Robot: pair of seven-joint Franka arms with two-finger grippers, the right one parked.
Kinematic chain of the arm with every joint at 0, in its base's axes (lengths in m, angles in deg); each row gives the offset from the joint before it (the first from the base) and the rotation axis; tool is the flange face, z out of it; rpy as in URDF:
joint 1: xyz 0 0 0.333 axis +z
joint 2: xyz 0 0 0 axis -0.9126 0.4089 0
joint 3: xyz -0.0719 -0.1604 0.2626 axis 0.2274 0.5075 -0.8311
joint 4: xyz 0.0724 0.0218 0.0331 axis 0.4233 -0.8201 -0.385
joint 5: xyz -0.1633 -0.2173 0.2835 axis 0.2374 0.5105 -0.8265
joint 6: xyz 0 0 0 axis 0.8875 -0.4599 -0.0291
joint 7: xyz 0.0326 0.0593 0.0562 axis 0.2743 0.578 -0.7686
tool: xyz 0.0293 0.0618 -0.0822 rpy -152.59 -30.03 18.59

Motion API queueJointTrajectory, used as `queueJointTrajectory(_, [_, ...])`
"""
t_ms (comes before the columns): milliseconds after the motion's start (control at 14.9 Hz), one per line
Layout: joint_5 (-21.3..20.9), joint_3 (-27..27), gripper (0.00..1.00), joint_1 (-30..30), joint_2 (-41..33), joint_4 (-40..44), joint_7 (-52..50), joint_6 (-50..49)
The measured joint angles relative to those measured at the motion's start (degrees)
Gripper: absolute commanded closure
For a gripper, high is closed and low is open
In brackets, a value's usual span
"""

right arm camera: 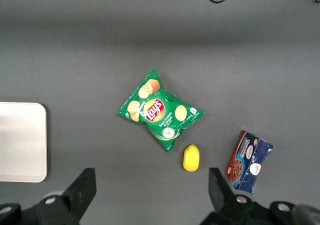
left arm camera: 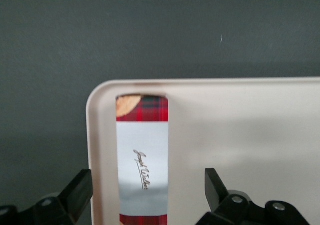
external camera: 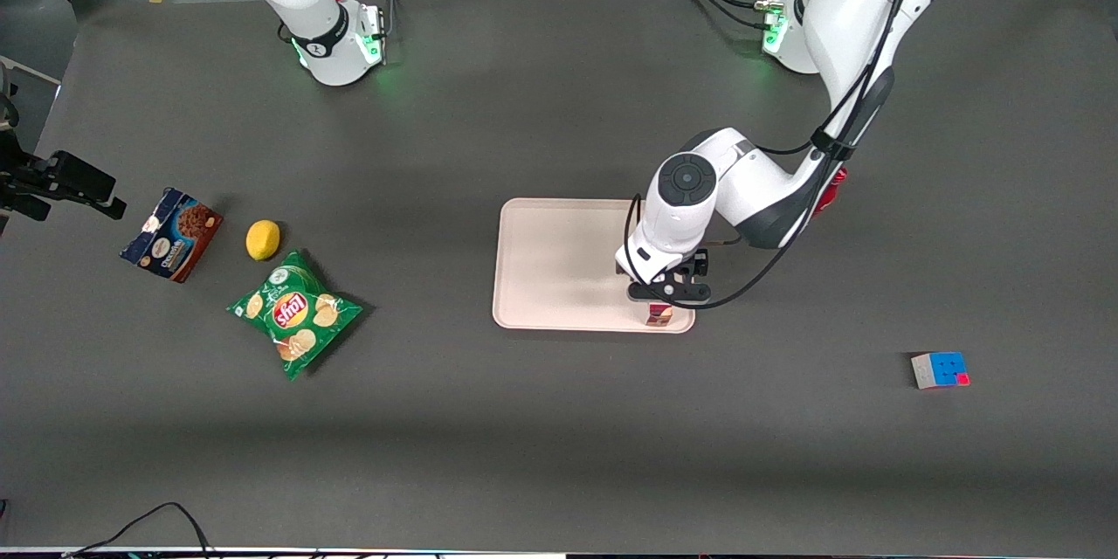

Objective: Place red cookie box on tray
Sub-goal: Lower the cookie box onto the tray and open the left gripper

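The red cookie box (left arm camera: 142,150) lies flat on the pale pink tray (left arm camera: 240,135), along the tray's short edge toward the working arm's end, with one end near the tray's rounded corner. In the front view only its near end (external camera: 659,314) shows below the wrist, on the tray (external camera: 559,262). My gripper (left arm camera: 147,185) hangs right above the box, open. Its black fingers (left arm camera: 77,190) stand wide apart on either side of the box, with pink tray showing between each finger and the carton. The same gripper (external camera: 668,290) sits over the tray corner nearest the front camera.
Toward the parked arm's end lie a green chip bag (external camera: 295,312), a lemon (external camera: 263,239) and a blue-and-brown cookie box (external camera: 172,234). A colour cube (external camera: 940,369) sits toward the working arm's end. A small red part of the arm shows by its elbow.
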Motion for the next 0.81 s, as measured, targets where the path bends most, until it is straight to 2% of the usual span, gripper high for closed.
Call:
queueJointTrajectory(202, [0.49, 0.00, 0.00, 0.44, -3.23, 1.94, 0.00, -3.31])
queueJointTrajectory(337, [2.71, -0.03, 0.00, 0.87, -7.81, 2.66, 1.14, -7.27])
queueJointTrajectory(471, [8.32, -1.71, 0.00, 1.14, -14.21, 2.93, 7.05, -12.78])
queueJointTrajectory(606, [15.28, -6.39, 0.00, 1.24, -21.04, 2.80, 16.77, -18.34])
queueJointTrajectory(673, [17.34, -9.10, 0.00, 1.38, -24.14, 2.72, 21.20, -21.44])
queueJointTrajectory(808, [18.58, -13.62, 0.00, 1.61, -29.11, 2.48, 26.04, -26.39])
